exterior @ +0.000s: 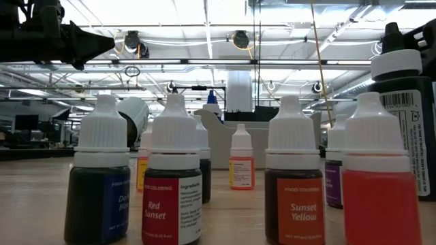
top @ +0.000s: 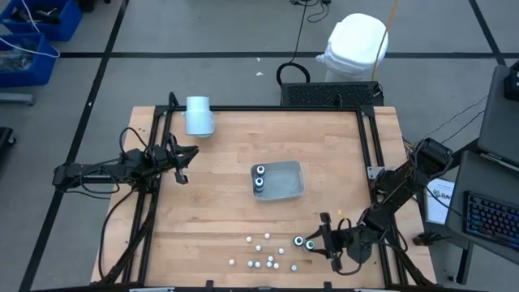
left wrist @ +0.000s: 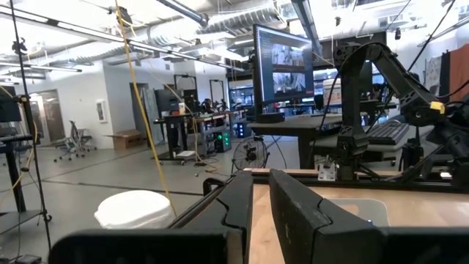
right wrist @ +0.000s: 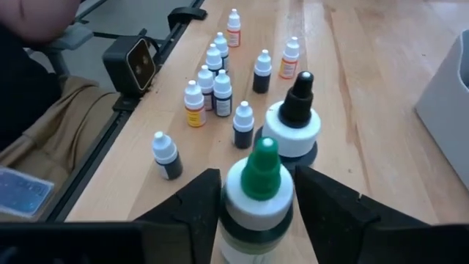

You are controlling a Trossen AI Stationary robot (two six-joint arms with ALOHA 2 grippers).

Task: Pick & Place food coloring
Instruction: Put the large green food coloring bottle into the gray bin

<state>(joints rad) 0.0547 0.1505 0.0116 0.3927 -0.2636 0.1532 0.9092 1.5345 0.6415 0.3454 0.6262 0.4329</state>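
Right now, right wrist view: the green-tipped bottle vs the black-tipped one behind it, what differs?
The green-tipped bottle sits between the right gripper fingers; the black-tipped bottle stands free on the table, just beyond it. Tips differ: green on one, black on the other. The green-tipped bottle is nearer the camera, its lower body hidden, while the black-tipped bottle's white collar shows fully. Both stand upright with wide white collars, larger than the small white-capped bottles nearby.

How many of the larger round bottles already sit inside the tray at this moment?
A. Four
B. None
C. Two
C: the high view shows two dark bottles side by side at the left end of the tray, while two more stand on the table by the right gripper, whose fingers straddle the green-capped bottle.
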